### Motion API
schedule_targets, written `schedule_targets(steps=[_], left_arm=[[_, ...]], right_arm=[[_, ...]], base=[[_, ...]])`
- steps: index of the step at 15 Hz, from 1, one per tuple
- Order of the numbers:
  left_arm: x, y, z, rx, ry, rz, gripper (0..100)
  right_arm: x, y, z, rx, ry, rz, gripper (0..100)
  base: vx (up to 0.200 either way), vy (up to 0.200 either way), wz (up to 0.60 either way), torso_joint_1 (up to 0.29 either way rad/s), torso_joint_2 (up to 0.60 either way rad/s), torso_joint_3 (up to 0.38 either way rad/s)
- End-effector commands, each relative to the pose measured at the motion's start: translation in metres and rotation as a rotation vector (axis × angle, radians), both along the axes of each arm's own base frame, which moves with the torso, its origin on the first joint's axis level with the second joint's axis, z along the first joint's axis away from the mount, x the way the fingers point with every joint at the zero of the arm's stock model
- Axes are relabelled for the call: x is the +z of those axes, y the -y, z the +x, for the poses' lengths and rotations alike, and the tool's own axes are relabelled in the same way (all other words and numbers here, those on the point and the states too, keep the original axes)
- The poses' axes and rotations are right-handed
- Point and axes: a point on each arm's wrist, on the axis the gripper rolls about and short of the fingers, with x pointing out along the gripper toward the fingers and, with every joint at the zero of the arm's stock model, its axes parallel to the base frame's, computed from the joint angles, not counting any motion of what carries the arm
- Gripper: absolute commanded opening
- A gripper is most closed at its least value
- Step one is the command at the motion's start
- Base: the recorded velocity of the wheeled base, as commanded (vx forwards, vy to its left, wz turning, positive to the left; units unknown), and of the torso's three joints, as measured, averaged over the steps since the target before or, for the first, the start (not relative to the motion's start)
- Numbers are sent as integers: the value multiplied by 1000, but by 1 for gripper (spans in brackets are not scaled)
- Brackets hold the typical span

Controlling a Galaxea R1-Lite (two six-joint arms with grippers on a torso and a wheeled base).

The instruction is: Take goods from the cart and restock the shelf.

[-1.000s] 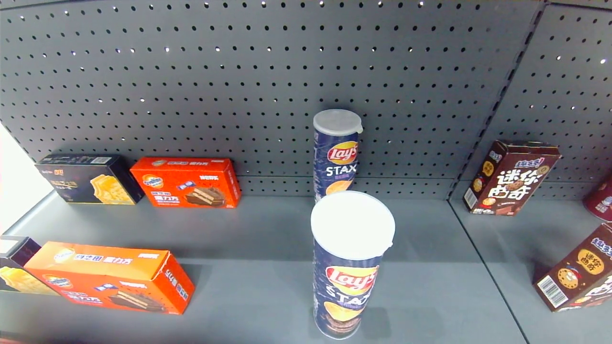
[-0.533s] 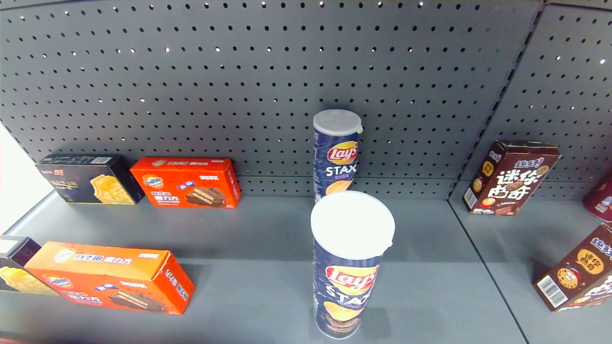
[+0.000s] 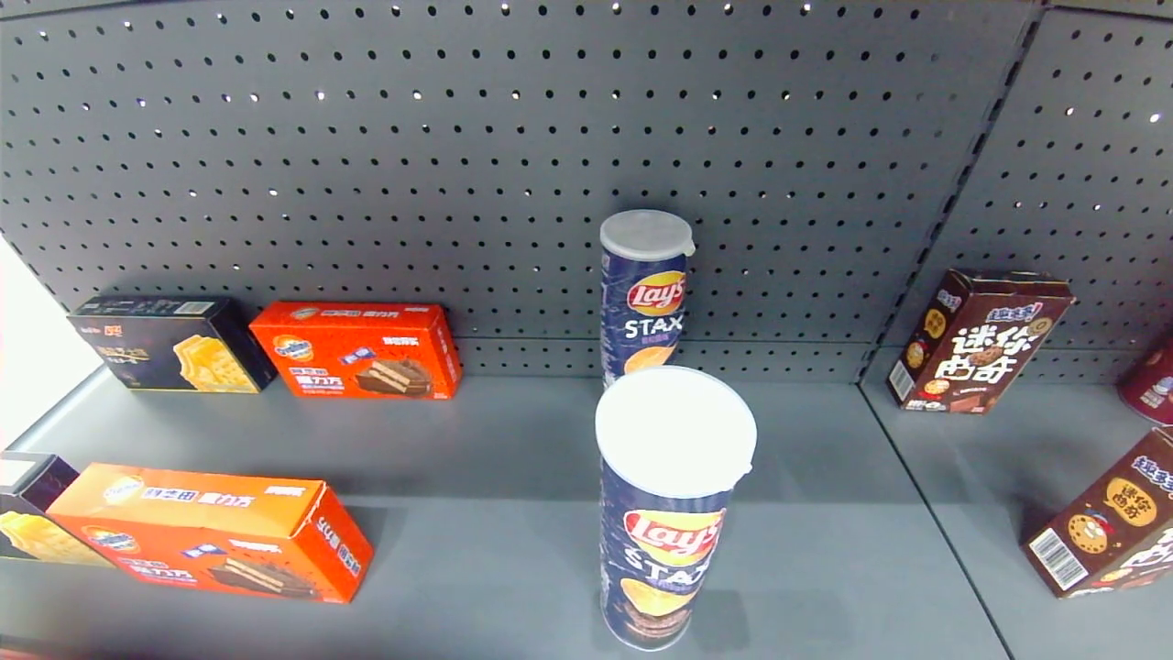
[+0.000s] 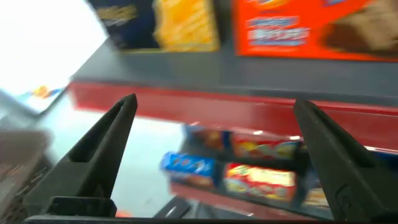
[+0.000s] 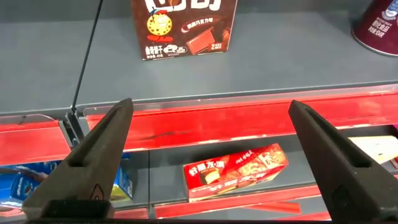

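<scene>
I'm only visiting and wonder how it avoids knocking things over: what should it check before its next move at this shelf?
1. Left claw open and empty: ok.
2. Right claw open and empty: ok.
3. Front chips can and rear chips can standing upright: ok.
4. Bare shelf space between the front orange box and the front chips can: ok.
5. Both claws touching no goods, out in front of the red edge strip: ok.
6. Next item in the cart located: cannot tell.
</scene>
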Motion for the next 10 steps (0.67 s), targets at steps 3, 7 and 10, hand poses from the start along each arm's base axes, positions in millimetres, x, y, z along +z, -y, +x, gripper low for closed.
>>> schedule_targets(steps=[3, 7, 10], left_arm=[[-8, 7, -3, -318, -7, -1, 100], [-7, 4, -3, -212, -5, -9, 100], [-7, 4, -3, -197, 1, -74, 100]], right_arm=[[0, 0, 0, 2, -5, 0, 100], [0, 0, 0, 0, -5, 2, 100], [0, 0, 0, 2, -5, 2, 100]], base=[[0, 0, 0, 0, 0, 0], [0, 0, 0, 0, 0, 0], [0, 0, 0, 0, 0, 0]])
